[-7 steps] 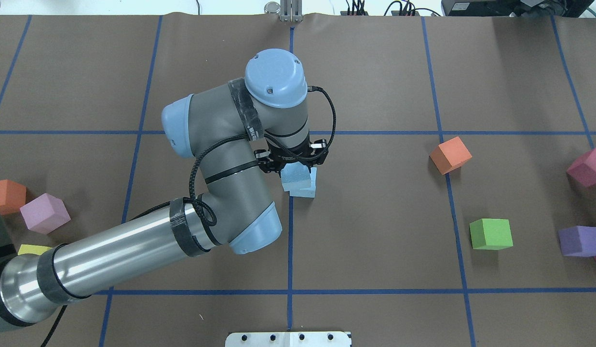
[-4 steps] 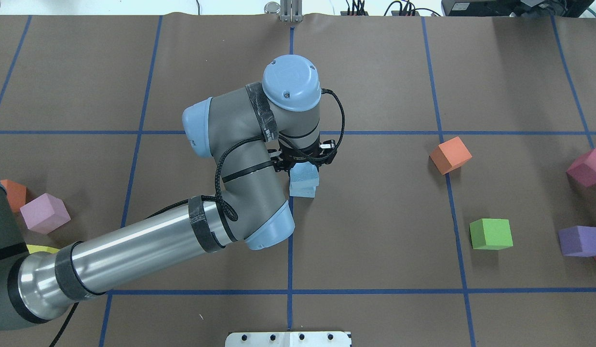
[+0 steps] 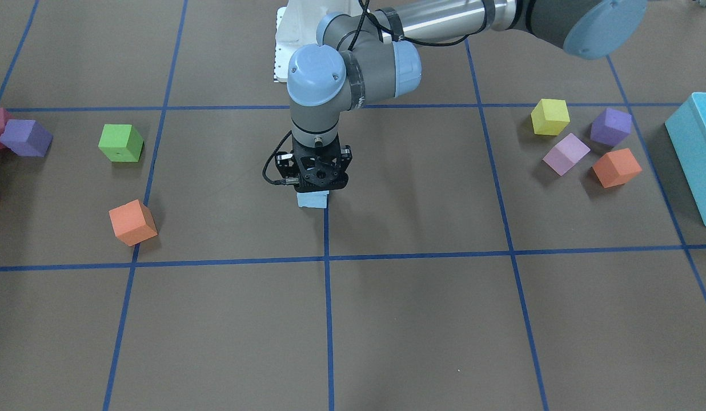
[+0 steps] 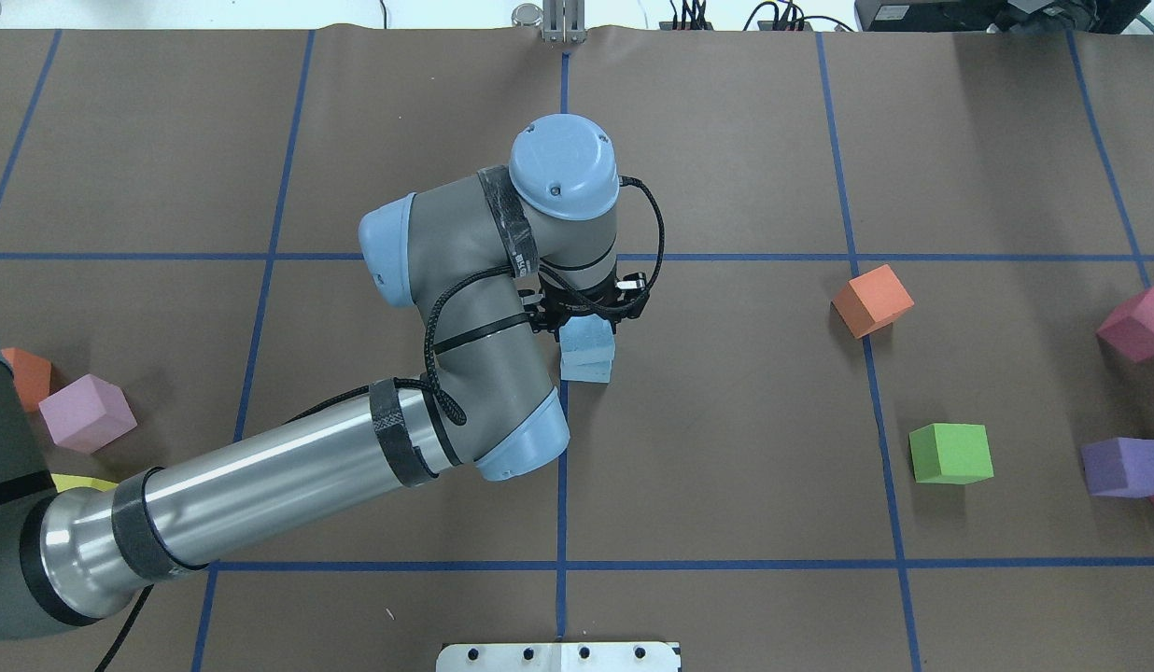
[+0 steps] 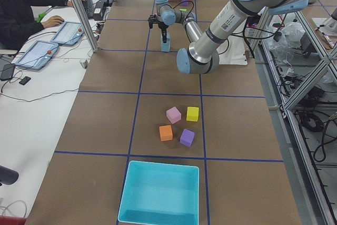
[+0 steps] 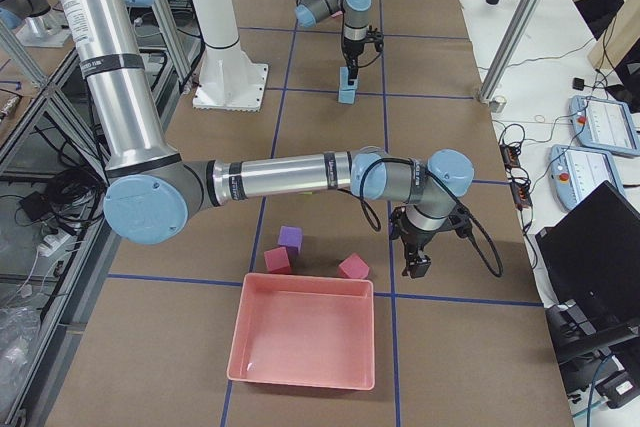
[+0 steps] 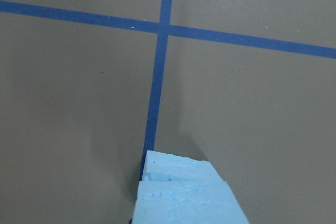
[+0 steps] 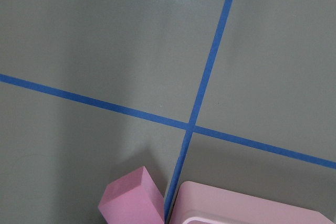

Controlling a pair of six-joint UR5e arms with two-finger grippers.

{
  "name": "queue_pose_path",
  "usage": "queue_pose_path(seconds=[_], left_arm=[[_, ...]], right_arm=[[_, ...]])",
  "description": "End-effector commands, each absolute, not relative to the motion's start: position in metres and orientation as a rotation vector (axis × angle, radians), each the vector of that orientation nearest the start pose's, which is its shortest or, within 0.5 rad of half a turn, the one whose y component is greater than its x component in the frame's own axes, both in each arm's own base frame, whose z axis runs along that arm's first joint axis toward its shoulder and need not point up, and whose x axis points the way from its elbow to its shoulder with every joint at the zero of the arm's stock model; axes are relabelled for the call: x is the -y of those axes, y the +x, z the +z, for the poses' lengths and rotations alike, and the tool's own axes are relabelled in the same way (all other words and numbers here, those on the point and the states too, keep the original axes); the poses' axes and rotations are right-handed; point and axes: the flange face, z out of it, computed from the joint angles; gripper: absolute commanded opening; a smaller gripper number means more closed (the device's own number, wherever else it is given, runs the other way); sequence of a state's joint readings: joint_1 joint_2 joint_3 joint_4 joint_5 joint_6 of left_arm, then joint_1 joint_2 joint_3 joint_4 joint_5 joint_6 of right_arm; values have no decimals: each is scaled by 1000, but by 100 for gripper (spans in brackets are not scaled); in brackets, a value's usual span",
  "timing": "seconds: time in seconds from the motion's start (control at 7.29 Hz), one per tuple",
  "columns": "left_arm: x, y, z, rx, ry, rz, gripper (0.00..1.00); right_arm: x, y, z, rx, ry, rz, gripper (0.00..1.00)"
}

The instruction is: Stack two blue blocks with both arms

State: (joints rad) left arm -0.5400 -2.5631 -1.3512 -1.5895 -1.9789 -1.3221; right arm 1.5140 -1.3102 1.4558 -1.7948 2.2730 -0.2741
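Note:
My left gripper point(image 4: 586, 315) is at the table's middle, opening around the upper blue block point(image 4: 589, 342). That block rests on or just above the lower blue block point(image 4: 586, 371), roughly in line with it. In the front view the gripper point(image 3: 314, 184) hides most of the stack, and only a pale blue block point(image 3: 313, 200) shows beneath it. The left wrist view shows both blocks' faces point(image 7: 188, 203) at its lower edge. My right gripper point(image 6: 415, 265) shows only in the right side view, low over the table near the pink bin; I cannot tell if it is open.
An orange cube point(image 4: 871, 299), a green cube point(image 4: 950, 453), a purple cube point(image 4: 1123, 465) and a magenta cube point(image 4: 1137, 322) lie to the right. A lilac cube point(image 4: 85, 413) and another orange cube point(image 4: 26, 376) lie at the left. A turquoise bin point(image 5: 160, 193) and a pink bin point(image 6: 305, 342) stand at the table's ends.
My left arm carried the blue block to the right, from a skewed overlap to squarely over the lower block. In the last half second it barely moved.

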Motion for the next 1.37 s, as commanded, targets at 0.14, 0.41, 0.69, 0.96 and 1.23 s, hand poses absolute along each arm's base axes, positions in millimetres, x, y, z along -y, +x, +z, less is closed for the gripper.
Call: queue_pose_path(seconds=[0.14,0.41,0.69,0.96,1.23], left_arm=[[477,614,115,-868,-56,-109,97],[479,595,97,-906,-21,-88,97],[513,528,92,-956,19,-77,98],[547,402,135,-1021,15,-21,98],[565,265,207,-928,122,96,98]], right_arm=[[596,35,598,707,4,-290,100],[597,35,598,707,3,-291,100],[597,35,600,706,0,-290,100],[598,35,599,706,-3,-278,100],[598,35,598,707,-2,-276,100]])
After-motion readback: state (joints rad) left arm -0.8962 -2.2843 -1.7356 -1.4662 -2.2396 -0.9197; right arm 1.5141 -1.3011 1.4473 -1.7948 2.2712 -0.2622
